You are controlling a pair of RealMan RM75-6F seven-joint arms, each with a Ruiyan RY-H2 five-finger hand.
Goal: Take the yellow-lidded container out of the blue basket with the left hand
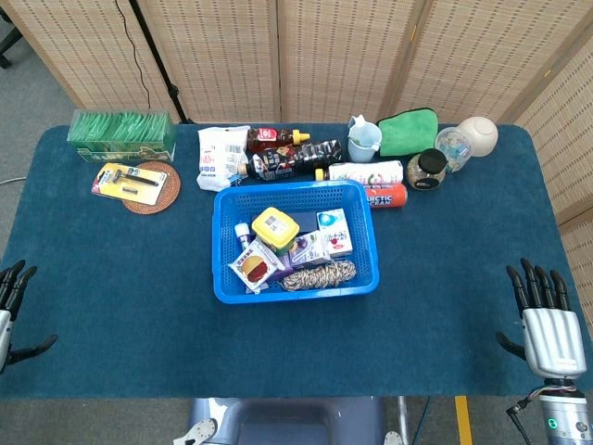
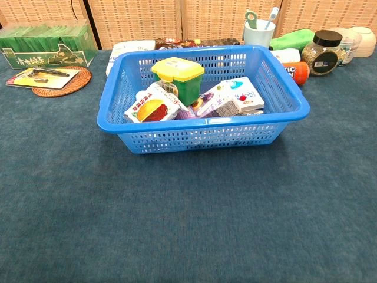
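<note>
The yellow-lidded container [image 1: 276, 229] [image 2: 178, 79], green below its lid, stands upright in the blue basket [image 1: 227, 278] [image 2: 206, 137] at the table's middle, among small packets. My left hand [image 1: 11, 311] shows at the left edge of the head view, low near the table's front, fingers spread and empty, far from the basket. My right hand [image 1: 545, 320] rests at the front right, fingers apart, holding nothing. Neither hand appears in the chest view.
Behind the basket lie bottles [image 1: 287, 158], a white packet [image 1: 220, 158], a mug [image 1: 363, 139], a green cloth [image 1: 408, 132] and jars [image 1: 426, 169]. A green box [image 1: 122, 136] and a razor pack on a round coaster [image 1: 153, 186] sit back left.
</note>
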